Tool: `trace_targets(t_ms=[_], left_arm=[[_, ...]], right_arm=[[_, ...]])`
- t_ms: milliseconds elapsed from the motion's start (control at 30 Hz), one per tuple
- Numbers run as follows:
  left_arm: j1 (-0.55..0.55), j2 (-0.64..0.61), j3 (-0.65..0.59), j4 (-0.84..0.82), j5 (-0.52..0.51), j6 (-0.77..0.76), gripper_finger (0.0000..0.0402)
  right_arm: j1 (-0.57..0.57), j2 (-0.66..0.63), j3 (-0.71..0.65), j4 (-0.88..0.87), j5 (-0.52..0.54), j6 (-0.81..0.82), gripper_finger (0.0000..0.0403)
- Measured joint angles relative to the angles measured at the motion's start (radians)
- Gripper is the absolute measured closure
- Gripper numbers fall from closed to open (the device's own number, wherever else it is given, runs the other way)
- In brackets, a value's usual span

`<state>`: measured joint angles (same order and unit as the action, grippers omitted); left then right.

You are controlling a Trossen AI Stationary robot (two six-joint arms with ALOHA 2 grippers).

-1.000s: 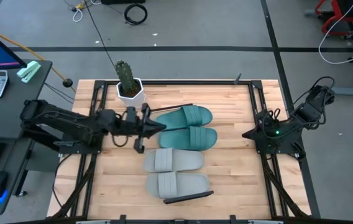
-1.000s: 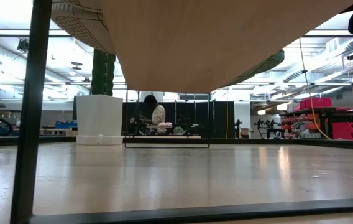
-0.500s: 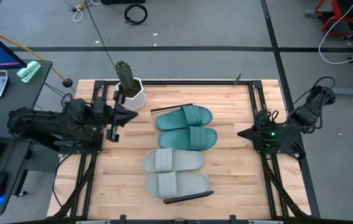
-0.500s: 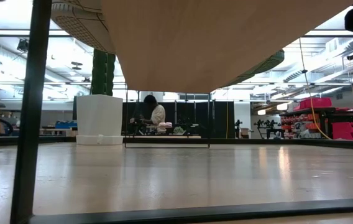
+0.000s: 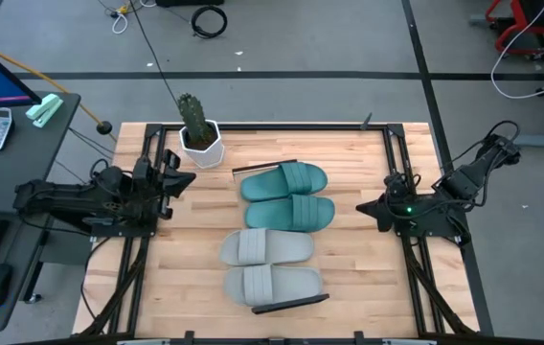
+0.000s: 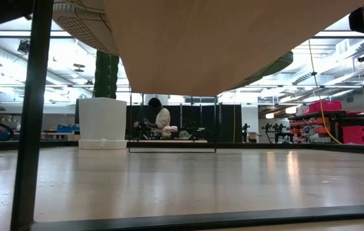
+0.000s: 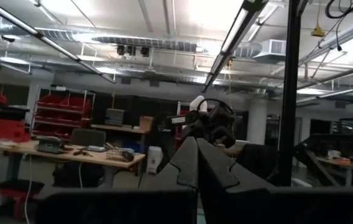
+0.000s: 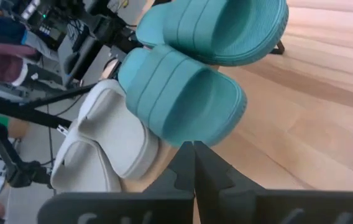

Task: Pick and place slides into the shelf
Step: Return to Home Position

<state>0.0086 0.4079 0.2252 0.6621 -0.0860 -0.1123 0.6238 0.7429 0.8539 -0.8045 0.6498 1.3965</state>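
Two teal slides [image 5: 288, 195] and two grey slides [image 5: 268, 265] lie sole-down, side by side in a row, on the shelf [image 5: 291, 305], whose black end edging shows at both ends of the row. The low view looks at the shelf's pale underside [image 6: 220, 45]. My left gripper [image 5: 188, 178] is shut and holds nothing, near the table's left edge by the plant pot, well clear of the slides. My right gripper [image 5: 362, 208] is shut and holds nothing, right of the teal slides [image 8: 189, 93], pointing at them.
A white pot with a cactus [image 5: 199, 137] stands at the far left of the table. The shelf's black leg [image 6: 31, 115] stands close to the low camera. Bare tabletop [image 5: 358, 268] lies right of the slides. A person [image 6: 161, 118] sits far off in the room.
My left gripper has drawn back from beside the teal slides toward the table's left edge, staying shut. My right gripper has edged a little toward the slides. The slides and the shelf have kept still.
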Motion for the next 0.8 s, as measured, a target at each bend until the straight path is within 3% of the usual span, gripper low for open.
trace_targets(t_ms=[367, 800], left_arm=[[-0.025, -0.154, -0.142, -0.006, -0.004, -0.007, 0.0399], [-0.06, -0.168, -0.216, -0.03, -0.026, -0.015, 0.0399]], right_arm=[[-0.041, -0.005, 0.0, -0.013, 0.0, -0.011, 0.0403], [-0.04, -0.009, 0.0, -0.017, -0.002, 0.025, 0.0403]])
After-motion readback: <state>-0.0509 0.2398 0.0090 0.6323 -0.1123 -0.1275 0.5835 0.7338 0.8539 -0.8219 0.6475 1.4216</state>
